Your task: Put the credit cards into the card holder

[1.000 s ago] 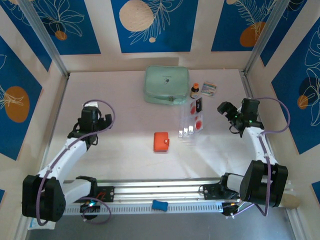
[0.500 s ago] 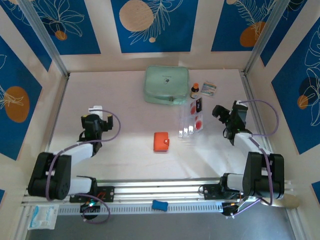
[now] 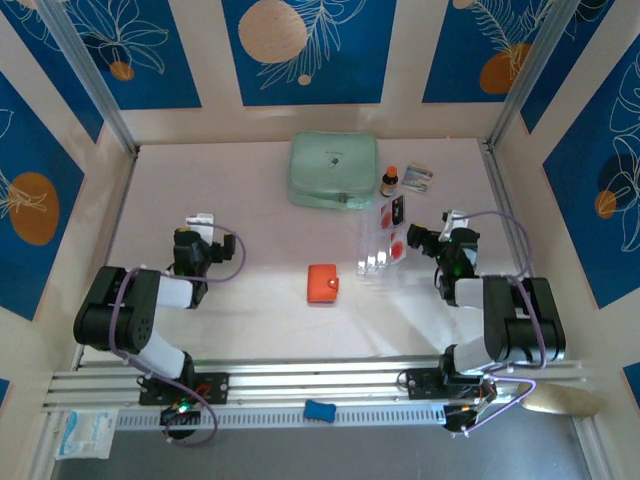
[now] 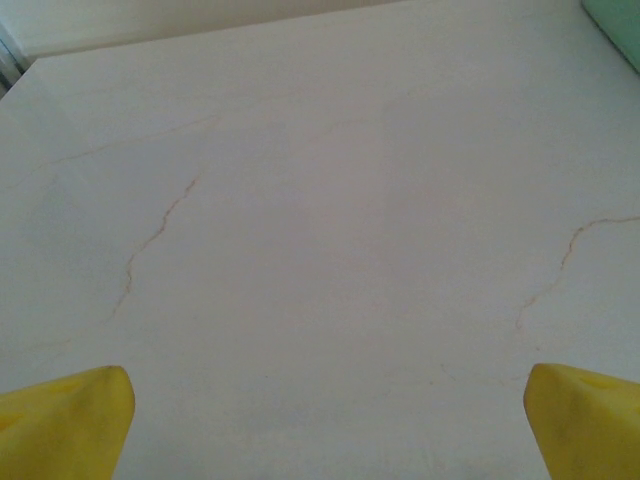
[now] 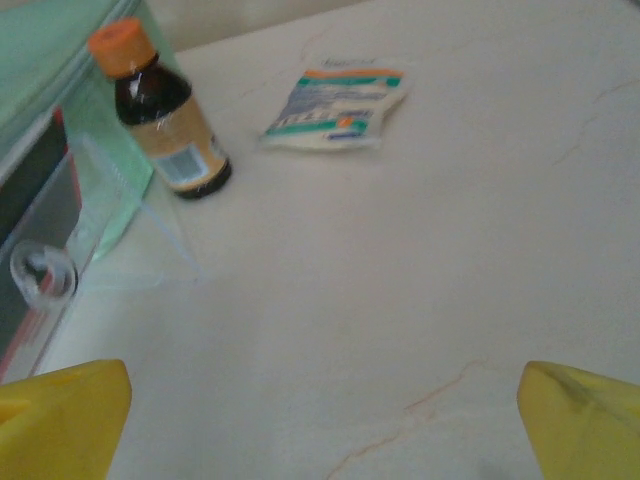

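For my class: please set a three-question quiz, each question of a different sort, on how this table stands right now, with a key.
1. True or false: the card holder lies closed on the table, apart from both grippers.
2. Where are the cards? A: in the clear tray. B: inside the card holder. C: loose on the table.
3. Fill the gap: the left gripper and the right gripper each have their jaws ____.
Key: 1 true; 2 A; 3 open.
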`<action>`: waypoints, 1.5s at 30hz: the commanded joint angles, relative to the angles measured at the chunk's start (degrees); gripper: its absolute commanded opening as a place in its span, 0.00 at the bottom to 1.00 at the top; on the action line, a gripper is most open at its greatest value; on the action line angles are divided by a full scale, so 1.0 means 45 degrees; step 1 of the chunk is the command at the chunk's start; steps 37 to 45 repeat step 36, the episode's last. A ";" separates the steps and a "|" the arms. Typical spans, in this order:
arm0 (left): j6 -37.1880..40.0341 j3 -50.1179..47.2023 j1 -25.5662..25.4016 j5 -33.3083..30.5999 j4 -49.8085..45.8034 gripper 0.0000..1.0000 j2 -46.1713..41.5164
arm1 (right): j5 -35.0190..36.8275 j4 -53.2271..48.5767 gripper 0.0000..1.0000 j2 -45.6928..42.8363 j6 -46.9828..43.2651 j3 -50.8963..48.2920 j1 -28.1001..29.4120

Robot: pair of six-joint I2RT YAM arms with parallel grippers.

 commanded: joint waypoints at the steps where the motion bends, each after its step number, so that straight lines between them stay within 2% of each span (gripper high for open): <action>1: 0.0049 0.0243 0.0279 0.0856 0.0394 1.00 0.0110 | -0.0094 0.1131 0.99 0.0408 -0.0818 0.0293 0.0314; 2: 0.0045 0.0280 0.0284 0.0867 0.0355 1.00 0.0122 | 0.0066 0.0071 0.99 0.0354 -0.0734 0.0763 0.0303; 3: 0.0015 0.0291 0.0282 0.0902 0.0279 1.00 0.0111 | 0.0267 0.0664 0.99 0.0700 -0.0823 0.0799 0.0410; 5: 0.0007 0.0384 0.0309 0.0945 0.0192 1.00 0.0153 | 0.0420 -0.0040 0.99 0.0489 -0.0858 0.0948 0.0470; 12: -0.0043 0.0525 0.0396 0.1063 -0.0017 1.00 0.0224 | 0.1299 0.0349 0.99 0.0575 -0.1184 0.0859 0.0957; 27: -0.0073 0.0562 0.0443 0.1117 -0.0070 1.00 0.0238 | 0.0799 0.0031 0.99 0.0627 -0.1122 0.1027 0.0782; 30: -0.0073 0.0468 0.0436 0.1121 0.0074 1.00 0.0181 | -0.0329 -0.0221 0.99 0.0625 -0.1311 0.1165 0.0553; 45: -0.0004 0.0194 0.0399 0.1083 0.0460 1.00 0.0065 | -0.0305 -0.0052 0.99 0.0551 -0.1335 0.1042 0.0570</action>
